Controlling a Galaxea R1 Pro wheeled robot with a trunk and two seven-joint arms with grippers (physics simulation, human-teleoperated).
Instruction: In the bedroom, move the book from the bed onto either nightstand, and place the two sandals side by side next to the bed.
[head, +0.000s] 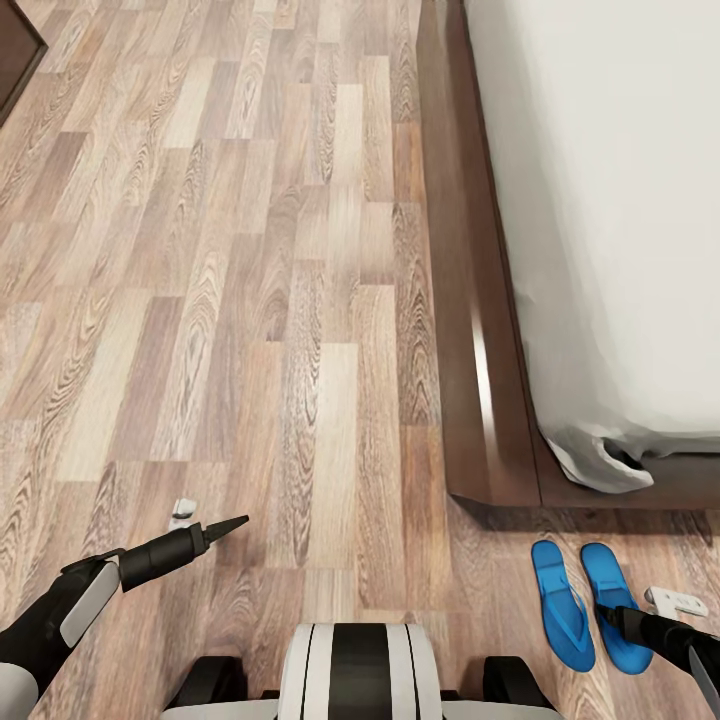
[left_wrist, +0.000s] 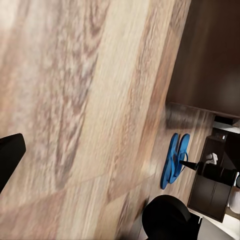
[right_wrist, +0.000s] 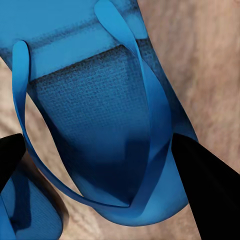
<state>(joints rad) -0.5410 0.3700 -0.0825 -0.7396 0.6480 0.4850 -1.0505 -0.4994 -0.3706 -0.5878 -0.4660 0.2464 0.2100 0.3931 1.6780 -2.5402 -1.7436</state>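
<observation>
Two blue sandals (head: 588, 605) are seen lying side by side on the wood-plank floor (head: 250, 300), at about five o'clock in the head view, just off the foot corner of the bed (head: 490, 400). The dark frame of the bed is topped by a light grey mattress (head: 610, 200), which runs from one o'clock down to three o'clock.

The right gripper (head: 612, 618) is lowered onto the outer sandal (right_wrist: 100, 130). In the right wrist view its two black fingertips (right_wrist: 205, 185) are set wide apart, one on each side of the sole, with the thong strap between them. Whether the sole is actually touched cannot be told. The second sandal (right_wrist: 25, 210) is caught just beside the first.

The left gripper (head: 225, 525) is held low over bare floor at seven o'clock, well apart from the sandals. Its fingers look set wide apart, though the gap cannot be judged for certain. In the left wrist view the pair (left_wrist: 175, 160) is picked out in the distance, with a dark wooden cabinet (left_wrist: 210, 185) beyond it.
</observation>
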